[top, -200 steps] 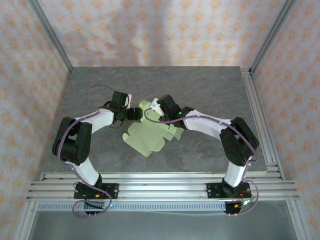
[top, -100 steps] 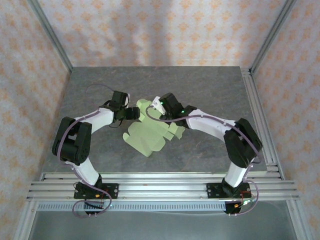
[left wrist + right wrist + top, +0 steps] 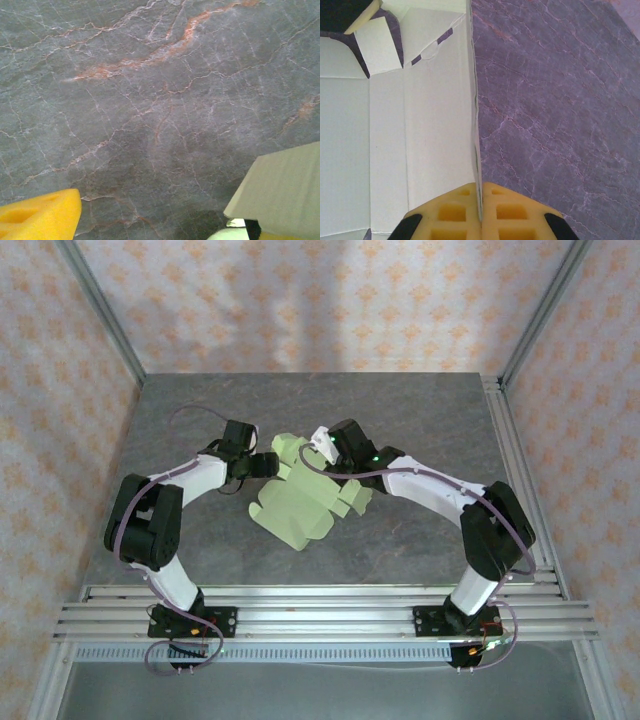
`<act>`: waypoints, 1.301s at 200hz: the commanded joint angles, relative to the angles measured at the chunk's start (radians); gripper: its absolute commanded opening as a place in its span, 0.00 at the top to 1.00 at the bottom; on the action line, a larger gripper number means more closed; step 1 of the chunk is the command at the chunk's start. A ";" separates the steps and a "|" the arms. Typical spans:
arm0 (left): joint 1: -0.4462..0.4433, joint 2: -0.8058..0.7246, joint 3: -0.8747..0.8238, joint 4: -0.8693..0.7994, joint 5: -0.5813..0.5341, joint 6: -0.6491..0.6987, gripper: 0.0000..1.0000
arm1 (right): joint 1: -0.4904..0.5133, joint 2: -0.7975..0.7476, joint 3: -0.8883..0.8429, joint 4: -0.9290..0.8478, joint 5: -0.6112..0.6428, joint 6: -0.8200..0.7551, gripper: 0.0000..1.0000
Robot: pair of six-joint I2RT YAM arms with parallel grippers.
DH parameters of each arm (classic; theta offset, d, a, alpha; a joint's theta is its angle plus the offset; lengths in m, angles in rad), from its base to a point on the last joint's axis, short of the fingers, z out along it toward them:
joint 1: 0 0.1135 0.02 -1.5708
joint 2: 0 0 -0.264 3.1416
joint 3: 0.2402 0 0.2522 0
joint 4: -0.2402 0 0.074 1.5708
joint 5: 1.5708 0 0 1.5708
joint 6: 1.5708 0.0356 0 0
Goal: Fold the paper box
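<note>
On the grey marbled tabletop [image 3: 420,410], about midway between the two arms, lies the box [image 3: 295,508], a pale green die-cut sheet mostly spread flat, with flaps and rounded tabs around its edges. At its far end, one panel stands up on edge. The right end effector [image 3: 310,454] is closed on that raised panel; its wrist view has the yellow pads [image 3: 455,212] pinched together with the thin card edge between them and the box [image 3: 395,140] running off to the left. The left end effector [image 3: 265,466] sits just beside the sheet's far-left corner, spread wide and gripping nothing. In its wrist view, one yellow finger [image 3: 40,217] is over bare stone, with a card flap [image 3: 280,195] across the other side.
</note>
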 commanded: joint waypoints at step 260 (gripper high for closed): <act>0.136 -0.134 -0.045 0.122 0.188 -0.036 0.05 | 0.176 0.201 -0.047 0.428 0.584 -0.571 1.00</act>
